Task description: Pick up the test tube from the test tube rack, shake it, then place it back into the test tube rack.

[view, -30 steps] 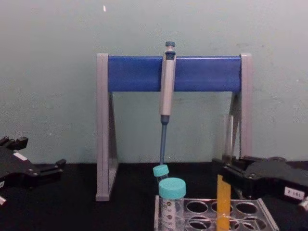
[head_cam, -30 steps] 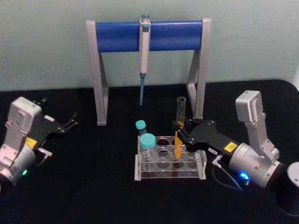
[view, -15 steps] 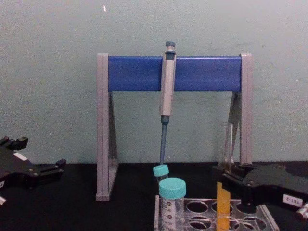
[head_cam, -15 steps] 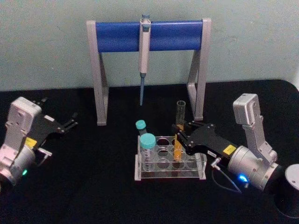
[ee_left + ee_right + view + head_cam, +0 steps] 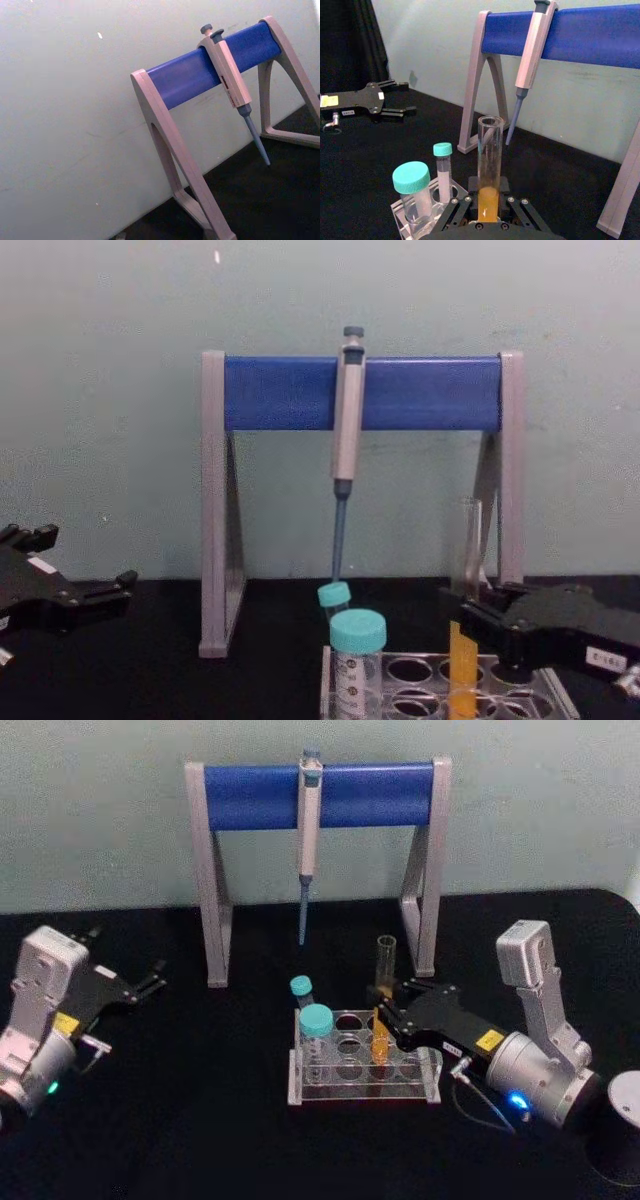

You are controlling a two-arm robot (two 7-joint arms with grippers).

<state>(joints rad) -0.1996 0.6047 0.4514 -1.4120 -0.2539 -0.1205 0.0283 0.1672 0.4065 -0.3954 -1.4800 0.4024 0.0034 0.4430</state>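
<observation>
The test tube (image 5: 385, 965) is tall and clear with orange-yellow liquid in its lower part. It stands upright with its bottom in a right-hand hole of the clear test tube rack (image 5: 362, 1094) at table centre. My right gripper (image 5: 388, 1016) reaches in from the right and is shut on the tube just above the rack's top plate. In the right wrist view the fingers (image 5: 454, 210) flank the tube (image 5: 489, 155) at the liquid level. From the chest the tube (image 5: 466, 560) rises above the gripper (image 5: 468, 616). My left gripper (image 5: 155, 980) rests open at the far left.
A blue-and-grey pipette stand (image 5: 250, 798) holding a pipette (image 5: 308, 830) stands right behind the rack. Two teal-capped tubes (image 5: 316, 1024) (image 5: 301, 988) fill the rack's left holes. A grey round object (image 5: 628, 1096) sits at the right edge.
The right gripper has lowered the test tube a little deeper into the rack hole. The left arm has stayed still.
</observation>
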